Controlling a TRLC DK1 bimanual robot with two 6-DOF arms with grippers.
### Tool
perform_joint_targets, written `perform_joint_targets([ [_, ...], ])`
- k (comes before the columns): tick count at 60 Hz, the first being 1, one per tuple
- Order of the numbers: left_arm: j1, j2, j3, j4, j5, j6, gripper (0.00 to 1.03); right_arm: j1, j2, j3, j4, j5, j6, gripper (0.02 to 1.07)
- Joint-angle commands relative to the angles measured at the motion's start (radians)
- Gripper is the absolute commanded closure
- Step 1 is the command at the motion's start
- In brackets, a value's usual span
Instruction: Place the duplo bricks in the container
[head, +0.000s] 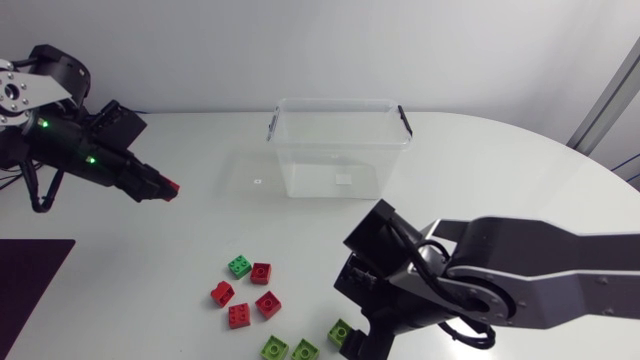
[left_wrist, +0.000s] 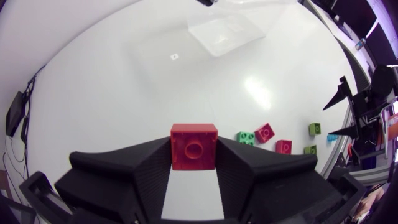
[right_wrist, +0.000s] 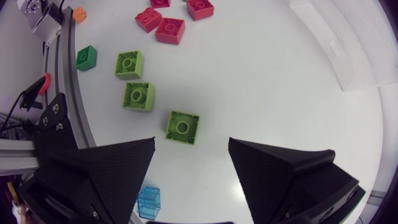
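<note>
The right arm (head: 540, 285) comes in low from the right edge and bends down near the table's (head: 480, 170) front edge, its wrist pointing at the surface. The right claw (right_wrist: 191, 149) is released, fingers spread wide and touching nothing. A lime brick (right_wrist: 182, 126) lies flat just ahead of the gap between them. Two more lime bricks (right_wrist: 138, 96) (right_wrist: 129, 65) lie beyond it in a loose row close to the same edge. A small clear blue brick (right_wrist: 149, 200) sits beside one finger. Farther in, four red bricks (head: 261, 272) and a green brick (head: 239, 266) form a loose cluster, near each other but mostly apart, most of the red ones hollow side up or tipped. Past the cluster a broad stretch of bare table runs to the back. The left arm (head: 75, 140) enters from the left edge and is held above the table, slanting toward the middle. The left claw (head: 160, 185) is clenched on a red brick (left_wrist: 194, 146), pressed from both sides with its hollow underside facing the wrist camera. It hangs well apart from the container (head: 340, 150), with open table between them. The container is clear, stands upright with its top open near the table's far edge, and has free space on both sides.
</note>
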Motion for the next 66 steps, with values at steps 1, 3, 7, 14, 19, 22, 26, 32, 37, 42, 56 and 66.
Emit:
perform_joint_targets([
  [1, -0.036, -0.010, 0.063, -0.007, 0.012, -0.051, 0.68, 0.018, 0.032, 0.022, 0.005, 0.002, 0.017, 0.21],
  [3, -0.045, -0.007, 0.077, -0.005, 0.015, -0.058, 0.68, 0.022, 0.038, 0.023, 0.007, 0.002, 0.017, 0.21],
  [7, -0.066, 0.004, 0.109, -0.001, 0.018, -0.071, 0.68, 0.031, 0.054, 0.028, 0.008, 0.002, 0.017, 0.21],
  [14, -0.100, 0.030, 0.155, 0.002, 0.023, -0.091, 0.68, 0.034, 0.083, 0.032, 0.008, 0.005, 0.015, 0.21],
  [19, -0.129, 0.053, 0.188, 0.004, 0.023, -0.101, 0.68, 0.036, 0.110, 0.036, 0.011, 0.007, 0.014, 0.21],
  [22, -0.140, 0.062, 0.200, 0.005, 0.023, -0.108, 0.68, 0.036, 0.121, 0.037, 0.013, 0.008, 0.012, 0.21],
  [26, -0.152, 0.074, 0.220, 0.012, 0.023, -0.111, 0.68, 0.036, 0.132, 0.042, 0.013, 0.010, 0.012, 0.21],
  [32, -0.166, 0.093, 0.249, 0.013, 0.025, -0.114, 0.68, 0.038, 0.147, 0.051, 0.013, 0.010, 0.012, 0.21],
  [37, -0.175, 0.107, 0.269, 0.013, 0.026, -0.117, 0.68, 0.038, 0.167, 0.063, 0.016, 0.013, 0.009, 0.22],
  [42, -0.178, 0.117, 0.284, 0.015, 0.032, -0.115, 0.68, 0.042, 0.190, 0.075, 0.021, 0.014, 0.008, 0.22],
  [56, -0.191, 0.159, 0.332, 0.025, 0.035, -0.115, 0.68, 0.036, 0.264, 0.111, 0.036, 0.016, -0.011, 0.47],
  [66, -0.206, 0.208, 0.381, 0.036, 0.048, -0.120, 0.68, 0.036, 0.291, 0.120, 0.031, 0.016, -0.012, 0.72],
])
